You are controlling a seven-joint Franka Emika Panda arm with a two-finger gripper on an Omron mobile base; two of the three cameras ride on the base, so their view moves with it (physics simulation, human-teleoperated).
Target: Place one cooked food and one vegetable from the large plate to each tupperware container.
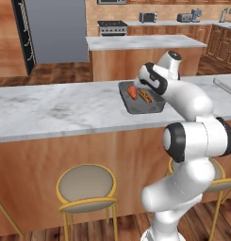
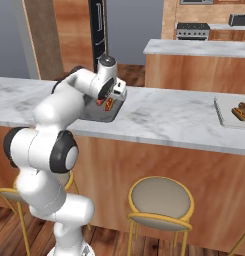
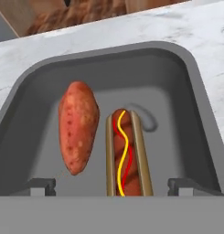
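Observation:
The darker grey tupperware container (image 3: 195, 91) sits on the marble counter and holds two things side by side. One is a red-orange tapered vegetable (image 3: 78, 125), the other a hot dog (image 3: 125, 153) with a yellow squiggle. My gripper (image 3: 112, 185) hovers just above them, open, its fingertips (image 3: 38, 185) wide apart and holding nothing. The same container (image 1: 144, 111) shows under the hand from the left, with the vegetable (image 1: 132, 92) and hot dog (image 1: 145, 97) in it. A paler container (image 2: 220, 114) further right along the counter holds another hot dog (image 2: 239, 115) and a brown lumpy piece (image 2: 244, 106). The large plate is out of view.
The long marble counter (image 1: 51, 110) runs across both base views, with round stools (image 1: 86, 187) tucked below its front edge. Behind it stand a kitchen island (image 1: 145, 43) and a stove (image 1: 112, 27).

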